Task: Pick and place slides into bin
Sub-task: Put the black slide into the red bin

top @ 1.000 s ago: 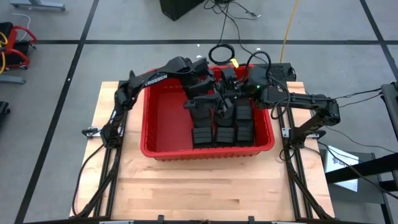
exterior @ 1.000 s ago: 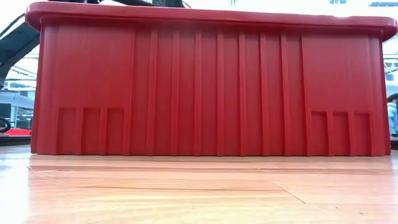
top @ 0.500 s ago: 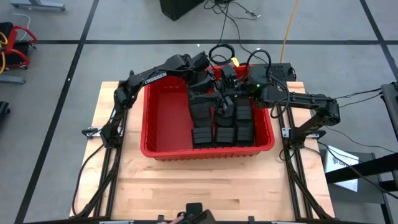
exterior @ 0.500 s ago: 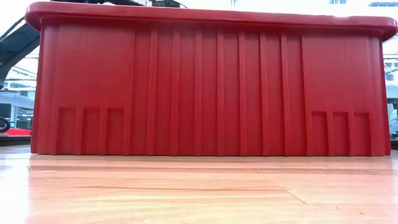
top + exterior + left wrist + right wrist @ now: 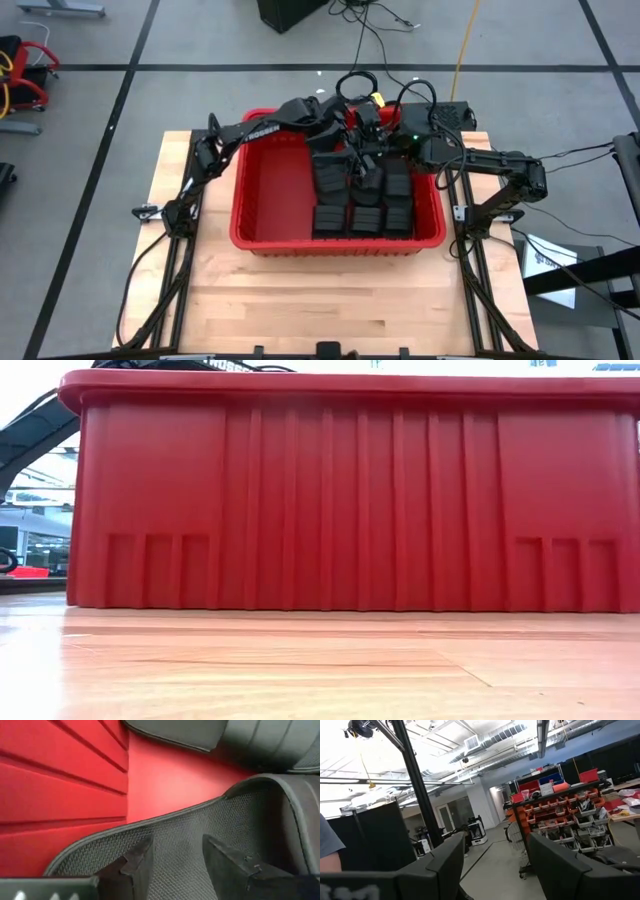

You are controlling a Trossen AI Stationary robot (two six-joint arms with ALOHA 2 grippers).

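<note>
The red bin point(image 5: 270, 190) stands on the wooden table and fills the low view point(image 5: 350, 510). Several black slides point(image 5: 366, 218) lie in its right half in two rows. My left gripper point(image 5: 335, 150) reaches down into the bin at its far side. It is open, with its fingers over the meshed footbed of one slide point(image 5: 200, 830), which lies beside the bin's wall point(image 5: 60, 785). My right gripper point(image 5: 372, 135) is open and empty above the bin's far right. Its wrist view point(image 5: 495, 865) looks out into the room. My left gripper's two fingertips point(image 5: 137, 860) stand apart, close over the footbed of the slide, coming from above. I cannot tell whether they touch it. The slide lies in the bin, with nothing pinched between the fingers.
The bin's left half is bare red floor. Bare table point(image 5: 300, 300) lies in front of the bin. Cables point(image 5: 355, 85) lie on the floor beyond the table's far edge. A person's sleeve point(image 5: 327, 850) shows in the room behind.
My left gripper has gone toward the table's right edge and deeper into the bin. The slide below it, tilted before, now lies flatter in the far row. The bin has slid a little toward the table's right edge.
</note>
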